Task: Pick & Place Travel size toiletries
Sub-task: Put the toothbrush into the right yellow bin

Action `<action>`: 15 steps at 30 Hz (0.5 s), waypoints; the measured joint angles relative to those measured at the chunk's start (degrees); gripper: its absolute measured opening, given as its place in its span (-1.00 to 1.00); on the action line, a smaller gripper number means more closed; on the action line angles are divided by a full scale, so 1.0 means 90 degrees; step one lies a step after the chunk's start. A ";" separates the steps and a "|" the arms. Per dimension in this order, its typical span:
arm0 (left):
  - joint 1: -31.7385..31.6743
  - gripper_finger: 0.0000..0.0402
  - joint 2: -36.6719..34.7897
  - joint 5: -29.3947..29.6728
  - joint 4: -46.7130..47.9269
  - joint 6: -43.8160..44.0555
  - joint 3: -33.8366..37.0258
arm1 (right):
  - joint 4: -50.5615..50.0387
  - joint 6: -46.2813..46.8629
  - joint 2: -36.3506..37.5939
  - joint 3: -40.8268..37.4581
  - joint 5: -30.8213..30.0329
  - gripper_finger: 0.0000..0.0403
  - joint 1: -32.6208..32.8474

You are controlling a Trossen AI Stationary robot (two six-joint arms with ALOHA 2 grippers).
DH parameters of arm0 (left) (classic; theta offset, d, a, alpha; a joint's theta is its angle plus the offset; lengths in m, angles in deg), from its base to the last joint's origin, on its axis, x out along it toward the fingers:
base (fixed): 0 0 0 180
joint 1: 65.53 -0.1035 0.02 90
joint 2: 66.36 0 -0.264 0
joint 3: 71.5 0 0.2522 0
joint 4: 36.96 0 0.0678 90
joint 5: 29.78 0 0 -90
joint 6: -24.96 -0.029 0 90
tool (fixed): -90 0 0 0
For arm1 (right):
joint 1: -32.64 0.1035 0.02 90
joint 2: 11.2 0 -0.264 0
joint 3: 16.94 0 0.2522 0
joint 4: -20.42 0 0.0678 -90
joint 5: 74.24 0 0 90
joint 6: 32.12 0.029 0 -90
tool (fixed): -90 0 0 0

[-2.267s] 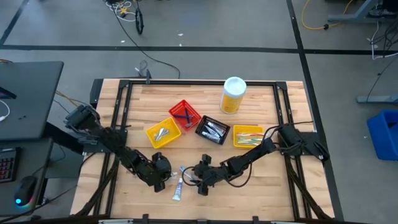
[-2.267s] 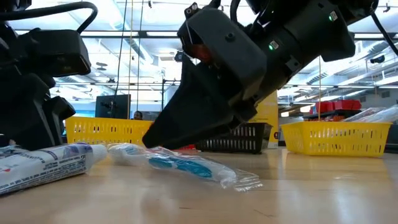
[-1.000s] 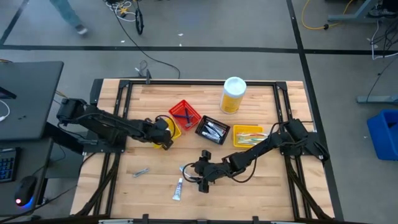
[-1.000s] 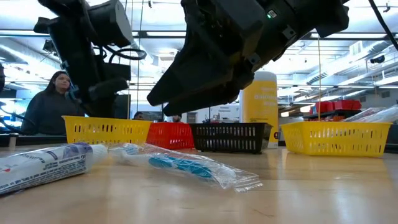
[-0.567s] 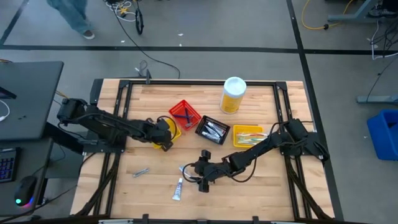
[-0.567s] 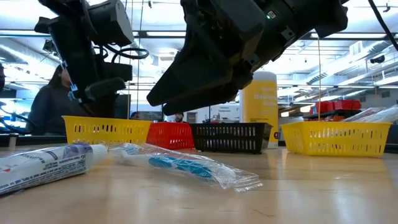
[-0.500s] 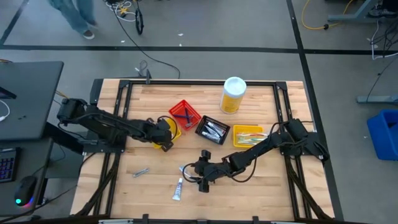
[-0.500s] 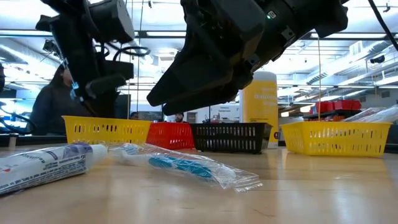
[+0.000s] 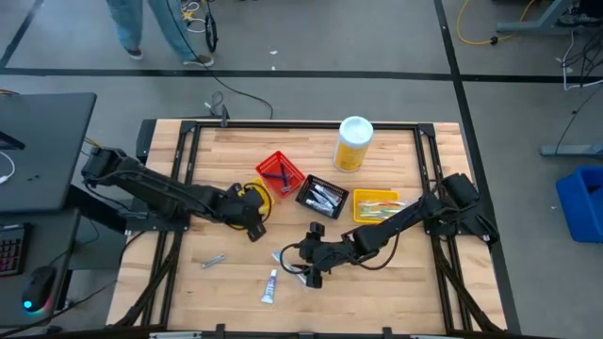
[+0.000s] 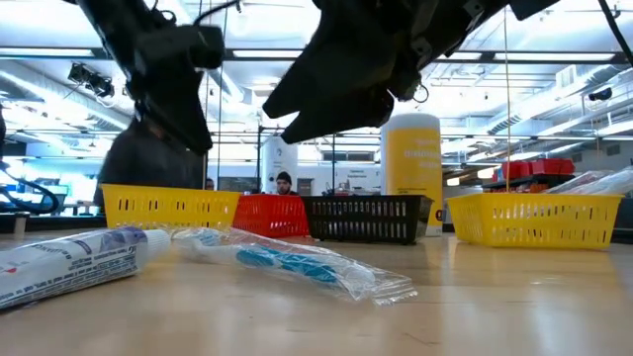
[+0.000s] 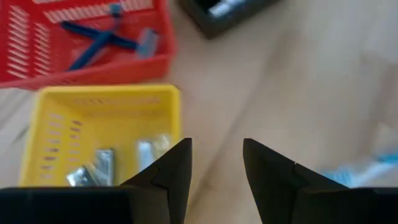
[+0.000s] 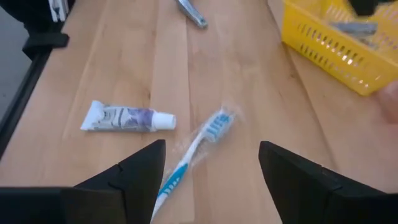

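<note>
The right pincer (image 9: 303,266) hangs open and empty just above a blue-and-white toothbrush in a clear wrapper (image 12: 194,151), which lies flat on the wooden tabletop (image 9: 405,292) near its front edge. Just left of the toothbrush and nearer the front lies a small white toothpaste tube (image 12: 126,117), and farther left a small silver nail clipper lies on the wood.

The left pincer (image 11: 215,171) is open with nothing between its fingers, over the near right corner of a yellow plastic basket (image 11: 59,102) holding silver nail clippers. Beyond that basket sits a red plastic basket (image 9: 289,187) with blue-handled razors (image 11: 106,42). To the right are a black basket (image 9: 309,206) and another yellow basket (image 9: 358,215).
</note>
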 joint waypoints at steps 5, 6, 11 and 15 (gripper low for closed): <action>0.0739 -0.24 0.0004 -0.0005 -0.0163 0.0042 0.0010 | -0.0037 -0.0002 0.0077 0.0000 0.0005 0.28 0.0000; 0.0890 -0.24 0.0024 -0.0005 -0.0203 0.0053 0.0010 | -0.0049 -0.0002 0.0077 0.0000 0.0011 0.27 0.0000; 0.1594 -0.24 0.0046 0.0020 -0.0719 0.0215 0.0010 | -0.0014 -0.0002 0.0077 0.0000 0.0340 0.24 0.0010; 0.2073 -0.24 0.0046 0.0019 -0.1204 0.0212 0.0010 | 0.0257 -0.0316 0.0077 0.0000 0.0365 0.25 0.0077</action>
